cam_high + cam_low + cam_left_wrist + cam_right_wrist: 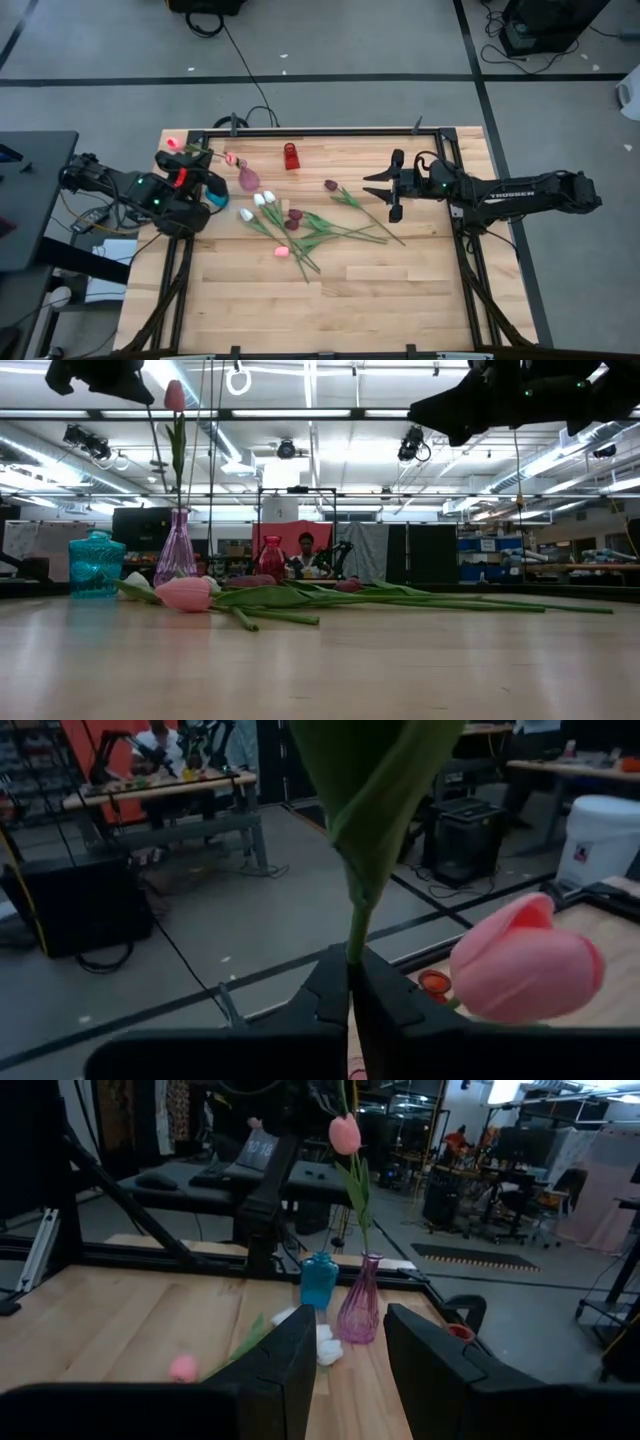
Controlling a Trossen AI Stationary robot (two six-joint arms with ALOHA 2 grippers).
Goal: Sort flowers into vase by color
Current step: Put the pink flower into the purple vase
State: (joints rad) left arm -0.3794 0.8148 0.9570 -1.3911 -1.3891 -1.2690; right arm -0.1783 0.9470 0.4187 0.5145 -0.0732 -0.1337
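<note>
Wooden table (pixel 400 290) carries loose flowers (pixel 300 228) in a pile mid-table, beside the pink vase (pixel 248 179), teal vase (pixel 217 200) and red vase (pixel 290 156). My left gripper (pixel 350 995) pinches a pink tulip (pixel 345 1134) by its stem, upright over the pink vase. My right gripper (pixel 397 187) hovers at right with fingers partly open, holding nothing

I see a pink tulip (pixel 344 1133) on a green stem, a violet glass vase (pixel 359 1312), a teal vase (pixel 319 1281), a red vase (pixel 290 156), and white tulips (pixel 262 202).
</note>
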